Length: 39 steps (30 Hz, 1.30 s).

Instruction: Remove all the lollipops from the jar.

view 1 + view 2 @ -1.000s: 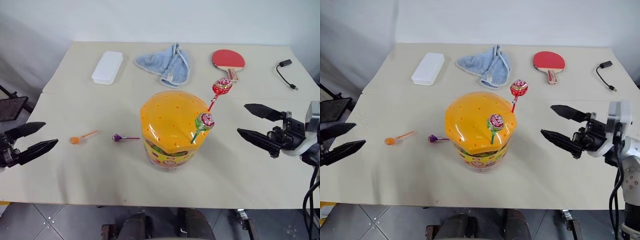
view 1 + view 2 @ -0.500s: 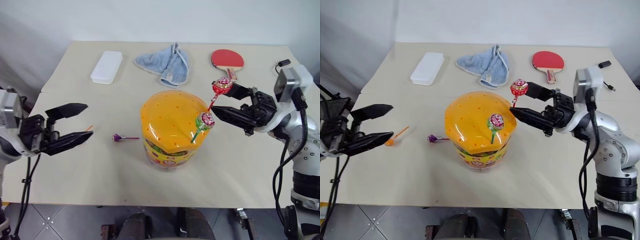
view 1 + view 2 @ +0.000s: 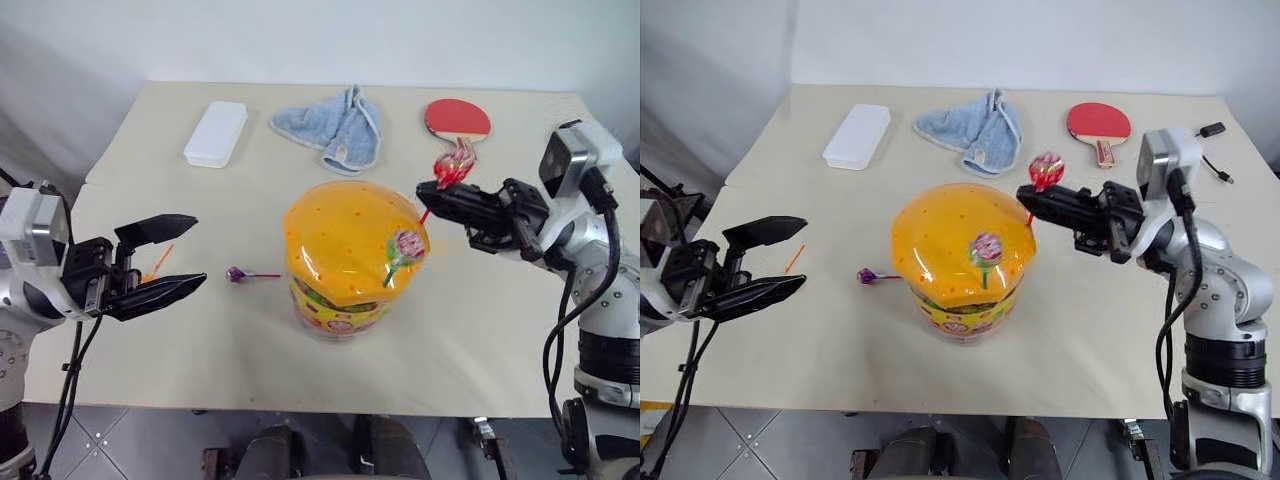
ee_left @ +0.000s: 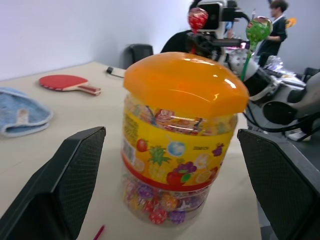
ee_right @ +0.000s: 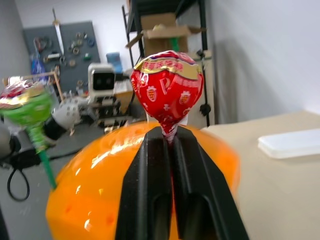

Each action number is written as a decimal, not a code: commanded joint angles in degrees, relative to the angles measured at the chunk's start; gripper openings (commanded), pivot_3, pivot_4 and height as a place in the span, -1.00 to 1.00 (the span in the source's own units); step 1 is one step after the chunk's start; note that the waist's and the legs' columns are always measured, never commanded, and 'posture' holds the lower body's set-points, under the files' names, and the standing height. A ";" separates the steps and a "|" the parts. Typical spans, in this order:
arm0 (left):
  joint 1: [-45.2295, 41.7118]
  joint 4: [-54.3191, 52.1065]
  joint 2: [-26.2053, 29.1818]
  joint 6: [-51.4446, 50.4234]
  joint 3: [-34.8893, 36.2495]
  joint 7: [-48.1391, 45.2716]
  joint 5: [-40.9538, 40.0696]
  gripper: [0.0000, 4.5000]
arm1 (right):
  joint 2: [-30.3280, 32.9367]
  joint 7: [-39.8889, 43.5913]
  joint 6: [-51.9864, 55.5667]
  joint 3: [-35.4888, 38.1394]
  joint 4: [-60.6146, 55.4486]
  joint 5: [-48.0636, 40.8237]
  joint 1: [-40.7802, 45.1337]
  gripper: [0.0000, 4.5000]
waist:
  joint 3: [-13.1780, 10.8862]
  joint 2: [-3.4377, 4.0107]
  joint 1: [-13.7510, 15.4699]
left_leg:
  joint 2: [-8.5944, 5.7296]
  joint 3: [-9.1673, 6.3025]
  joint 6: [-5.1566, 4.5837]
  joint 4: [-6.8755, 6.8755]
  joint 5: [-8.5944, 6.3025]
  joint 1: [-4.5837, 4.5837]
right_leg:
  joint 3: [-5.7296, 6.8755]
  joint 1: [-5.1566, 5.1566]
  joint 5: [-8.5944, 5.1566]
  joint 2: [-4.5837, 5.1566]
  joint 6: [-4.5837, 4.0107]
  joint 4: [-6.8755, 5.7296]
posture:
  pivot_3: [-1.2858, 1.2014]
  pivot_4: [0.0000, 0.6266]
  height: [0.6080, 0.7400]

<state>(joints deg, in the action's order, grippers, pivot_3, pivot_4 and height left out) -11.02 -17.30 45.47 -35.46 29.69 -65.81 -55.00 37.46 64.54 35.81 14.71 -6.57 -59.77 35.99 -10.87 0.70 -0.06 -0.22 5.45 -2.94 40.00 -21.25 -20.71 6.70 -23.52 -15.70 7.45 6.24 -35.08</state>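
While the left gripper (image 3: 190, 255) hangs spread beside the jar (image 3: 350, 255), the right gripper (image 5: 167, 142) clamps the red-stick lollipop (image 5: 167, 90).

Two lollipops out, two in the lid.
I see the clear plastic jar (image 3: 345, 270) with an orange domed lid upright mid-surface; a red-stick lollipop (image 5: 167, 89) and a green-stick lollipop (image 3: 407, 246) rise from it, while a purple-stick lollipop (image 3: 240, 274) and an orange-stick lollipop (image 3: 158, 262) lie to its left.
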 commanded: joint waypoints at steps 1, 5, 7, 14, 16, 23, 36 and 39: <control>-1.51 -1.11 -0.33 1.48 -1.33 0.00 -0.89 1.00 | 3.48 -3.11 1.37 7.06 2.88 -3.31 4.74 -0.97 | 0.00 0.00 -0.01 | 0.00 0.00 0.00 0.00 0.00 0.00 | 0.01 0.00 0.00 0.00 0.00 0.00 | 0.03 -0.52 1.00; -2.67 -0.91 -0.79 1.97 -3.25 0.10 -0.38 1.00 | 11.21 -5.18 4.74 10.80 9.95 -0.77 5.35 -0.97 | 0.00 0.00 0.11 | 0.00 -0.08 -0.01 0.00 0.00 -0.09 | 0.10 -0.02 0.00 0.01 0.00 0.05 | 0.03 -0.52 1.00; -3.24 -0.25 -0.52 2.91 -4.61 -0.74 0.71 1.00 | 17.38 -5.84 5.96 8.89 13.94 5.90 1.35 -0.97 | 0.01 -0.01 0.09 | -0.01 -0.10 -0.02 0.02 0.00 -0.17 | 0.15 -0.02 0.00 0.00 0.00 0.12 | 0.03 -0.52 1.00; -4.68 0.91 -0.19 3.97 -7.81 -2.07 2.32 1.00 | 27.71 -11.73 8.12 -2.74 14.29 25.75 -16.43 -0.97 | -0.01 0.05 -0.14 | -0.07 0.04 -0.15 0.07 0.11 -0.36 | 0.34 -0.09 0.11 -0.06 0.20 0.23 | 0.03 -0.52 1.00; -4.91 0.90 -0.19 3.91 -8.29 -1.94 2.27 1.00 | 27.32 -12.35 7.66 -4.93 14.81 28.96 -18.62 -0.97 | -0.01 0.07 -0.27 | -0.03 0.13 -0.10 0.07 0.15 -0.30 | 0.34 -0.10 0.12 -0.06 0.22 0.19 | 0.03 -0.52 1.00; -6.14 1.47 0.87 3.42 -8.58 -1.99 2.11 1.00 | 21.65 -18.72 3.60 -4.20 20.15 35.62 -22.00 -0.97 | -0.01 0.07 0.03 | -0.04 0.07 -0.07 0.09 0.17 -0.28 | 0.27 -0.06 0.12 -0.21 0.23 0.18 | 0.03 -0.52 1.00; -5.95 4.72 3.52 3.12 -5.26 -2.57 1.77 1.00 | 21.05 -1.06 -11.73 14.18 18.50 26.19 -25.45 0.48 | -0.04 0.14 0.18 | -0.04 -0.05 -0.09 0.12 0.18 -0.36 | 0.35 0.01 0.17 -0.33 0.31 0.35 | 0.03 -0.52 1.00; -5.87 5.57 3.93 0.78 -4.71 -3.00 -0.51 1.00 | 20.60 4.98 -8.79 19.00 15.19 18.74 -25.10 0.48 | -0.04 0.13 0.21 | -0.01 -0.06 -0.09 0.11 0.18 -0.33 | 0.35 0.03 0.17 -0.38 0.32 0.35 | 0.03 -0.52 1.00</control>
<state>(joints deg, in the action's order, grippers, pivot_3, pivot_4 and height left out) -16.97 -12.13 48.42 -33.75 22.76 -68.39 -53.40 58.16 65.90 26.32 30.35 11.61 -36.32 10.63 -10.91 0.83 0.15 -0.22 5.35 -3.03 40.12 -21.07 -21.05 7.03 -23.48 -15.53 7.08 6.56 -34.73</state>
